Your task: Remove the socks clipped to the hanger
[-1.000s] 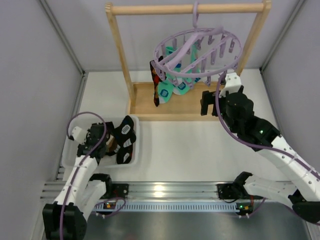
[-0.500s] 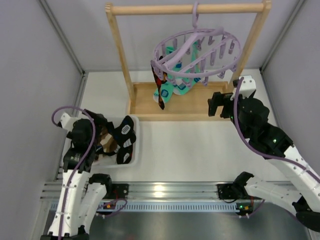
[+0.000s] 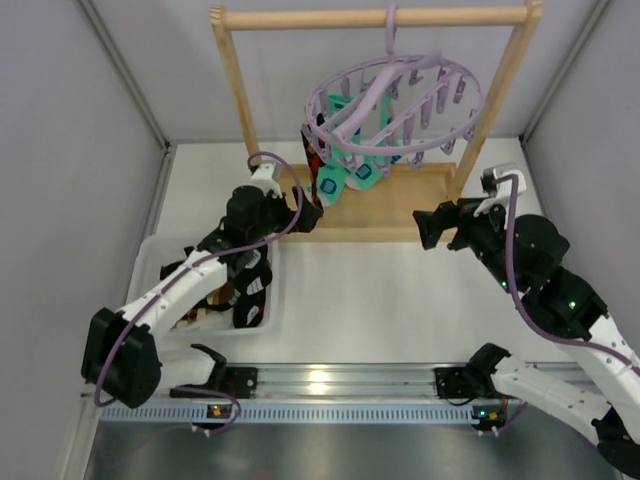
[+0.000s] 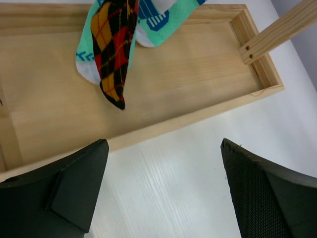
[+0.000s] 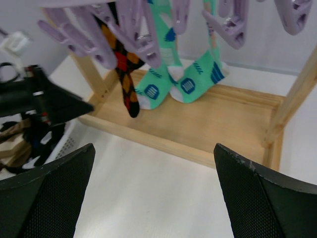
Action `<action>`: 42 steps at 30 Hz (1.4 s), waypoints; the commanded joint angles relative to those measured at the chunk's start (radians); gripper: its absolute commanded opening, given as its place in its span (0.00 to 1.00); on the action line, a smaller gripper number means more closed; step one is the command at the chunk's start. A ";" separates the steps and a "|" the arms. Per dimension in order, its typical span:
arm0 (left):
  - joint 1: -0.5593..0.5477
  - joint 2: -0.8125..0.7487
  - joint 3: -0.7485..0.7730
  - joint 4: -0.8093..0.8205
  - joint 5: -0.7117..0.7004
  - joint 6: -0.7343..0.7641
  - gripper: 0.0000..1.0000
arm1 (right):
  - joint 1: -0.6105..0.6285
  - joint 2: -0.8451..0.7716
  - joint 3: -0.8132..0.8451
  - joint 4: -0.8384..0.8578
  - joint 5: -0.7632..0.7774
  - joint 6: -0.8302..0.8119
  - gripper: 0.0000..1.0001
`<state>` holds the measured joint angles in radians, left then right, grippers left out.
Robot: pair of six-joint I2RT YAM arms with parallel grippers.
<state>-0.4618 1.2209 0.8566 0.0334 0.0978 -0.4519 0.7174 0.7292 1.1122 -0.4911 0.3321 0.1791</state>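
Observation:
The lavender hanger hangs by its hook from the wooden rack. A red-dark patterned sock and two mint-green socks stay clipped to it. My left gripper is open and empty just in front of and below the red sock, over the rack's front edge. My right gripper is open and empty at the rack's right front. The right wrist view shows the clips, the red sock and the mint-green socks. Black socks lie in the white bin.
The wooden rack's base tray and its uprights stand around the hanger. A white bin sits at the left front and holds a brown striped sock. Grey walls close both sides.
My left arm has swung from over the bin up and right to the rack's front edge under the red sock. My right gripper has drawn back right and toward me.

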 commanded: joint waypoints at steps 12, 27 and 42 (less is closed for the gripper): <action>0.026 0.477 0.093 0.724 -0.052 0.229 0.98 | -0.015 -0.122 -0.095 0.189 -0.262 -0.007 0.99; 0.006 0.594 0.147 0.864 -0.124 0.317 0.00 | -0.015 -0.117 -0.143 0.249 -0.200 -0.003 1.00; -0.351 0.183 -0.169 0.824 -0.503 0.426 0.00 | -0.015 -0.201 -0.062 0.182 -0.125 0.112 0.99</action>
<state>-0.7513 1.4673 0.7158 0.8146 -0.2955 -0.0769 0.7170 0.5369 0.9810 -0.2867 0.1776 0.2646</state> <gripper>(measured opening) 0.025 0.993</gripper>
